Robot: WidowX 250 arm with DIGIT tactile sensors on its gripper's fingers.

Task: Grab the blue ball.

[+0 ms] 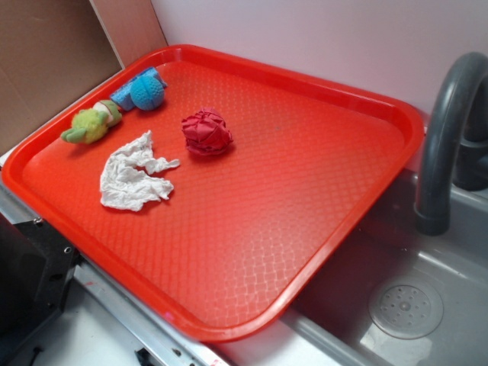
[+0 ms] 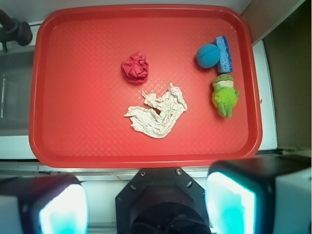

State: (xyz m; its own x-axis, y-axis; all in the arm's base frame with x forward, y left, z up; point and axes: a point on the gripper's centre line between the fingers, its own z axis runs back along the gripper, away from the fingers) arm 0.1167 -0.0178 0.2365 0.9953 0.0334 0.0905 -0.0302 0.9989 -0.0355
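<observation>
A large red plastic tray [image 1: 320, 229] with a raised rim and a fine waffle texture holds everything here. The small round turquoise-blue ball [image 1: 147, 91] with a bumpy knitted surface sits near one corner of the tray, close to the rim, touching a flat blue rectangular block [image 1: 126, 91] that lies between it and the tray edge. Just beside these two lies a small yellow-green plush toy [image 1: 91, 124], also close to the rim. Nearer the middle sits a crumpled red cloth wad [image 1: 207, 131], and beside it a crumpled white tissue [image 1: 134, 177] spreads flat on the tray floor, between the wad and the plush toy. The rest of the tray floor is bare, a wide open stretch taking up more than half of it. One side of the tray overhangs a grey sink basin [image 1: 427, 305] with a round drain, where a dark grey curved faucet [image 1: 446, 137] rises just off the tray's rim. In the wrist view the gripper [image 2: 146, 207] hangs above the tray's near edge, well apart from the ball; its two fingers [image 2: 229, 202] stand wide apart at the bottom of the view with nothing between them.
</observation>
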